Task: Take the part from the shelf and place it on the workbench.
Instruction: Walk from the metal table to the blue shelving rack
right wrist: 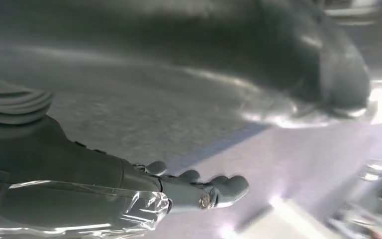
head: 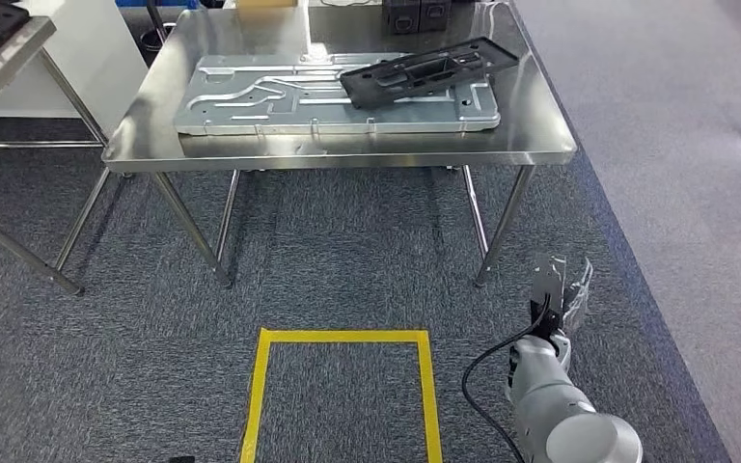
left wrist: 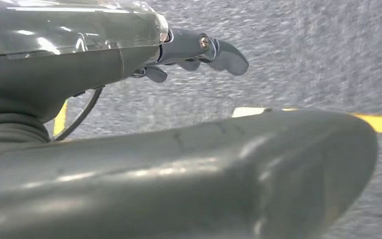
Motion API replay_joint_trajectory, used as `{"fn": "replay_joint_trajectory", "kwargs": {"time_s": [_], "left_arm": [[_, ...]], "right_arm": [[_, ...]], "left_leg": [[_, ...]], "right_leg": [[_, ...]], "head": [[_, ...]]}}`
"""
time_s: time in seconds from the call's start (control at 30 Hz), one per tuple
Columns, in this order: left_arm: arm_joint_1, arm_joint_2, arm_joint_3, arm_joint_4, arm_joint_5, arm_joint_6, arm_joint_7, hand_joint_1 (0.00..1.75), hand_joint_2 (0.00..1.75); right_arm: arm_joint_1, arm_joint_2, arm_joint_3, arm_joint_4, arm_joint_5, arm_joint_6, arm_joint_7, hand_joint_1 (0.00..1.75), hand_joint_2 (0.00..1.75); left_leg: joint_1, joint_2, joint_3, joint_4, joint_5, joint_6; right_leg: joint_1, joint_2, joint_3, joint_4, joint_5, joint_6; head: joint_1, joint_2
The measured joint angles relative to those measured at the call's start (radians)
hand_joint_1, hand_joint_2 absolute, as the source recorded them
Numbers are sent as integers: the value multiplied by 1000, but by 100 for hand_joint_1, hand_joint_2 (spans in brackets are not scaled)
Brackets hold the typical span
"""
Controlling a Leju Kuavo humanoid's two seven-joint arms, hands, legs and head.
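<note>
Black part (head: 428, 71) is lying on the metal plate (head: 251, 101), near the right edge of the workbench (head: 347, 152). Right hand (head: 558, 294) is hanging empty, fingers (right wrist: 219, 188) apart; left hand (left wrist: 129, 45) likewise.

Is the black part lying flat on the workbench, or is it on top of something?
On top: the black part lies at an angle across the grey metal plate, which rests flat on the workbench.

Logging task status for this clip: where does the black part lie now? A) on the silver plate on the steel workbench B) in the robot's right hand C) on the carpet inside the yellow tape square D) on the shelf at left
A: the black part lies across the silver plate on the workbench, while the right hand hangs empty.
</note>
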Motion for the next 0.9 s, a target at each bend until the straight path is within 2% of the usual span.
{"fn": "replay_joint_trajectory", "kwargs": {"time_s": [0.07,0.1,0.13,0.17,0.2,0.23,0.27,0.33,0.37,0.4,0.43,0.47,0.5,0.53,0.6,0.63,0.67,0.7,0.73,0.77,0.83,0.87,0.9], "left_arm": [[3,0,0,0,1,2,3,0,0],[3,0,0,0,2,4,4,0,0],[2,-1,0,0,4,5,6,0,0],[2,-1,1,0,6,6,7,0,0],[2,-1,1,0,8,8,7,0,0],[3,-1,2,0,10,10,7,0,0],[2,0,3,0,12,11,6,0,0],[1,2,4,0,15,13,1,0,0],[1,3,4,0,17,13,-1,0,0],[1,3,5,0,19,14,-3,0,0],[2,2,5,0,20,14,-4,0,0],[4,1,6,0,21,14,-3,0,0],[5,0,7,0,21,14,-2,0,0],[5,0,7,0,21,14,0,0,0],[6,0,10,0,23,14,3,0,0],[7,0,12,0,24,14,4,0,0],[8,0,13,0,24,14,6,0,0],[9,-1,14,0,25,15,8,0,0],[10,-1,14,0,25,15,10,0,0],[10,-1,14,0,26,15,12,0,0],[10,-1,15,0,27,17,13,0,0],[10,-1,15,0,27,17,13,0,0],[11,-1,15,0,26,17,13,0,0]], "right_arm": [[12,0,-9,11,-6,14,18,0,0],[21,0,-13,15,-7,23,27,0,0],[30,0,-16,20,-8,33,37,0,0],[39,0,-19,24,-7,42,46,0,0],[48,0,-21,28,-7,52,54,0,0],[55,0,-22,31,-6,59,58,0,0],[60,1,-22,34,-5,68,61,0,0],[68,2,-22,39,1,92,61,0,0],[71,3,-22,40,7,108,60,0,0],[77,4,-22,42,14,125,57,0,0],[84,4,-22,43,23,142,53,0,0],[92,4,-21,44,31,157,48,0,0],[102,4,-18,45,39,171,43,0,0],[111,4,-14,46,46,184,37,0,0],[133,5,-3,47,55,208,25,0,0],[146,5,3,48,58,218,21,0,0],[159,5,10,49,62,226,17,0,0],[172,6,16,50,66,234,15,0,0],[185,7,24,50,71,241,15,0,0],[196,9,33,50,74,249,13,0,0],[214,16,49,50,78,261,8,0,0],[224,19,55,50,77,266,3,0,0],[236,23,62,51,76,270,-2,0,0]], "left_leg": [[2,-1,-32,108,-110,-7],[3,-1,-45,177,-154,-9],[3,-1,-48,235,-172,-11],[3,-1,-39,268,-164,-10],[3,-1,-15,268,-139,-7],[2,-1,26,231,-111,-2],[-1,-2,84,165,-100,6],[-8,-2,202,4,-125,20],[-12,-2,236,-49,-142,25],[-15,-1,248,-77,-148,28],[-14,0,243,-83,-139,32],[-12,1,236,-87,-125,40],[-9,3,226,-91,-110,47],[-7,5,212,-94,-94,53],[-7,6,179,-90,-68,58],[-7,6,161,-87,-57,57],[-7,6,142,-82,-46,55],[-6,5,123,-76,-37,53],[-5,6,104,-68,-29,49],[-4,6,88,-59,-22,44],[-4,6,62,-42,-10,33],[-5,6,55,-37,-3,27],[-5,7,51,-37,5,21]], "right_leg": [[0,-1,-33,0,28,-10],[2,0,-52,1,42,-12],[3,0,-71,2,56,-11],[5,-1,-89,4,69,-11],[7,-1,-107,6,81,-9],[9,-1,-122,8,92,-8],[10,-1,-135,10,102,-6],[12,-2,-150,13,122,1],[11,-3,-153,13,132,7],[10,-4,-154,9,143,13],[8,-4,-155,6,150,19],[7,-2,-160,9,142,25],[6,0,-169,29,112,30],[4,3,-182,68,65,35],[0,5,-212,193,-39,44],[-3,5,-221,254,-62,48],[-5,5,-218,294,-60,52],[-7,5,-199,300,-38,54],[-9,5,-163,272,-10,56],[-11,5,-112,214,7,56],[-9,6,-10,71,-10,49],[-6,6,19,24,-25,44],[-2,7,29,0,-34,36]], "head": [[-2,0],[-3,0],[-3,0],[-4,0],[-3,0],[-4,0],[-3,0],[-3,0],[-3,0],[-4,0],[-4,0],[-5,0],[-4,0],[-4,0],[-1,0],[-1,0],[-1,0],[-1,0],[-1,0],[-1,0],[-2,0],[-2,0],[-2,0]]}}
